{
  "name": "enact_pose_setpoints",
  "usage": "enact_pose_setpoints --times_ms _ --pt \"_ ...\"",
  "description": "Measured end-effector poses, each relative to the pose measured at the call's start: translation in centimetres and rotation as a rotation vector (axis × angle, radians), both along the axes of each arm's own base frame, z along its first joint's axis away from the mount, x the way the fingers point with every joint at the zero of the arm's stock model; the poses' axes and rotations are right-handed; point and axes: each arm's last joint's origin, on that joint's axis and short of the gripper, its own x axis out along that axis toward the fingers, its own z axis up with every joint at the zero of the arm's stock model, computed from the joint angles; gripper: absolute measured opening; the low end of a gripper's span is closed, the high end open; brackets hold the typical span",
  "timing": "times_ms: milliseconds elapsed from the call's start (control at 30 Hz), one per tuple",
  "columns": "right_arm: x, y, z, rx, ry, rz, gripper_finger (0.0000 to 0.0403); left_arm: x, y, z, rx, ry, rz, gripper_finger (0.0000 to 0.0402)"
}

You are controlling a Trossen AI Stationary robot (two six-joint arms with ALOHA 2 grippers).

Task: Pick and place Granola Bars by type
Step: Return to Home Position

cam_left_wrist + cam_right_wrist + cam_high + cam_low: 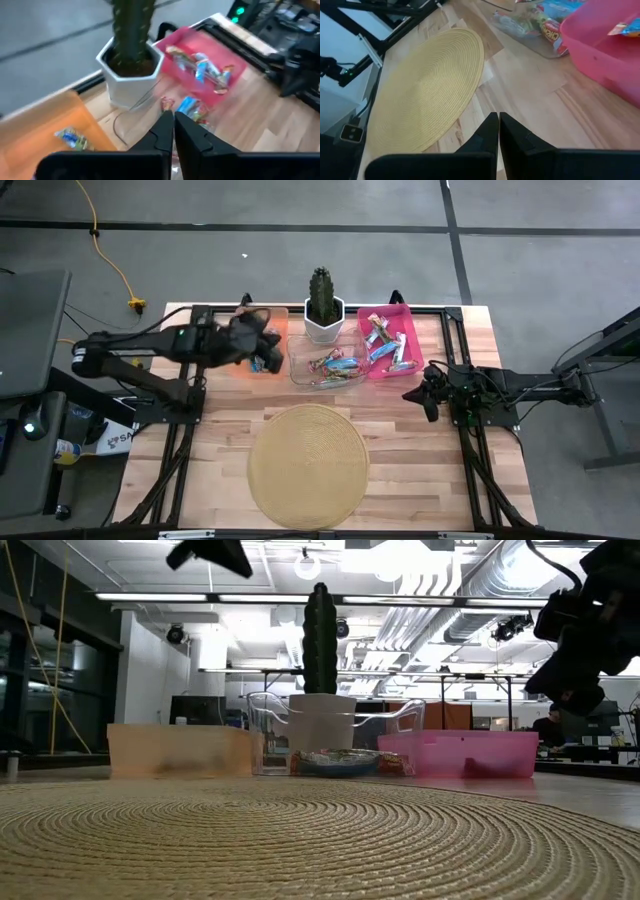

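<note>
Wooden table (420,470) on a grey workshop floor; we list what it carries.

Round woven mat (308,465): bare. Cactus (320,295) in a white pot (322,328): behind the clear bin.

Progress: every one of the Granola Bars (335,365) that we can see lies in a bin, with none loose on table or mat. We judge the sorting done or nearly so, with only the parking of the arms left.

- Orange bin (45,120): one blue-wrapped bar (72,139) shows; the arm hides the rest.
- Clear bin (300,348): several bars in mixed wrappers.
- Pink bin (410,330): a handful, blue-and-white and orange-brown.

Tools: left gripper (173,116) above the orange bin, fingers pressed together, holding nothing. Right gripper (498,116) near the pink bin, likewise closed and empty.
</note>
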Motion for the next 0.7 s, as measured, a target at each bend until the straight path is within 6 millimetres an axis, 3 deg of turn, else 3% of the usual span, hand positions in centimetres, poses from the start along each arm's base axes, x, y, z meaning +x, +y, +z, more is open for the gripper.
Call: enact_pose_setpoints --times_ms 167,300,700 --pt "0.0 0.0 0.0 -0.008 0.0 -0.012 0.0 -1.9 -2.3 -1.2 0.053 -0.018 -0.065 0.0003" --pt "0.0 0.0 0.0 0.003 0.0 -0.012 0.0 -4.4 -3.2 -3.0 0.048 -0.15 -0.127 0.0001" --pt "0.0 0.0 0.0 0.179 0.003 -0.111 0.0 -11.1 -3.5 -8.4 0.126 -0.482 -0.408 0.0"
